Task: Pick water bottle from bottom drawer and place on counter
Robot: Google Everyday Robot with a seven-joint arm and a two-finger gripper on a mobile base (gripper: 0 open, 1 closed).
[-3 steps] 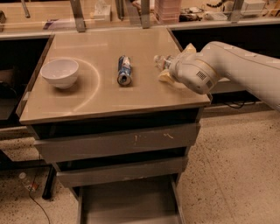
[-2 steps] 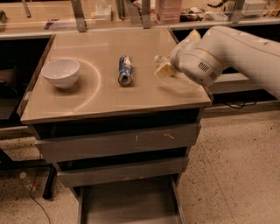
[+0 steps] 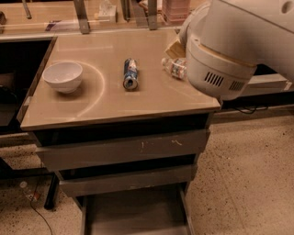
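Note:
The water bottle (image 3: 172,67), clear with a red-and-blue label, lies on its side on the right part of the beige counter (image 3: 105,103). Its right end is hidden behind my arm's big white housing. My gripper (image 3: 177,48) shows only as a tan part just above and right of the bottle, mostly hidden by the arm; I cannot tell whether it touches the bottle. The bottom drawer (image 3: 133,212) stands pulled open below, and the part of its grey floor in view is bare.
A blue-and-white drink can (image 3: 130,73) lies at the counter's middle. A white bowl (image 3: 63,76) sits at the left. Two shallower grey drawers (image 3: 124,149) are above the open one. A cluttered shelf (image 3: 105,11) runs behind.
My arm has risen and swung toward the camera, so it now fills the upper right. The water bottle stays at the same spot on the counter.

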